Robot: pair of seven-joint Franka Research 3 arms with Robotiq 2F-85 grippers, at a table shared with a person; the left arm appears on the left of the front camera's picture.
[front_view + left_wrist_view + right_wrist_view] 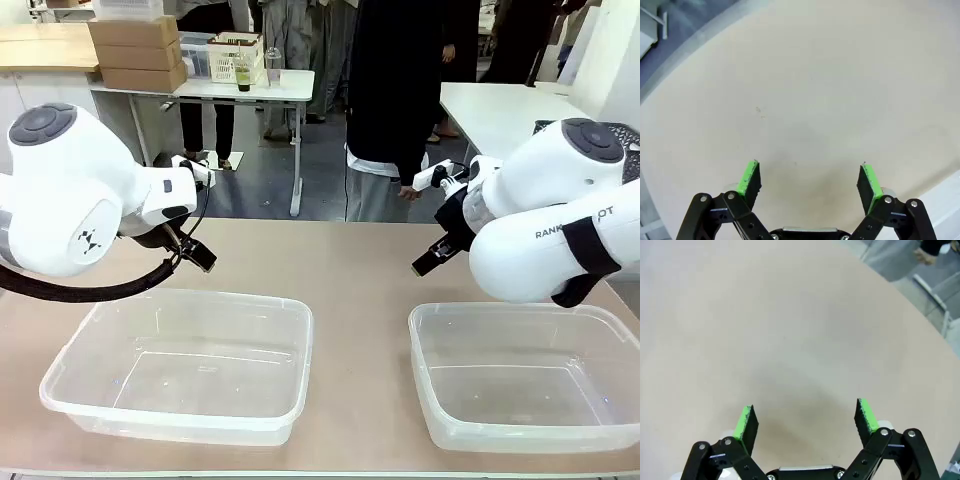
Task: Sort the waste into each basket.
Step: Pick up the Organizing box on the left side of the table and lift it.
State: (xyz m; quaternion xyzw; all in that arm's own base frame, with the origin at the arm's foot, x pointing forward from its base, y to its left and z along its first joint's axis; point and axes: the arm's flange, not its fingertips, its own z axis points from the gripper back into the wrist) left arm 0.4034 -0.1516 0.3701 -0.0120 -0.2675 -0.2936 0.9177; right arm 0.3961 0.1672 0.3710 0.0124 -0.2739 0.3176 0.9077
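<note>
On the table [350, 270], the left clear tub [190, 370] and the right clear tub [520, 390] stand empty along its near edge, so the sorting looks not yet begun. Above its middle, the left gripper [810, 182] and right gripper [805, 420] hover spread wide, holding nothing.

The white shell of the right arm [540, 262] carries dark lettering, partly covered by a black strap [592, 250]: "RANK" before the strap and "OT" after it. The left arm [60, 190] bears a small black emblem without letters.
</note>
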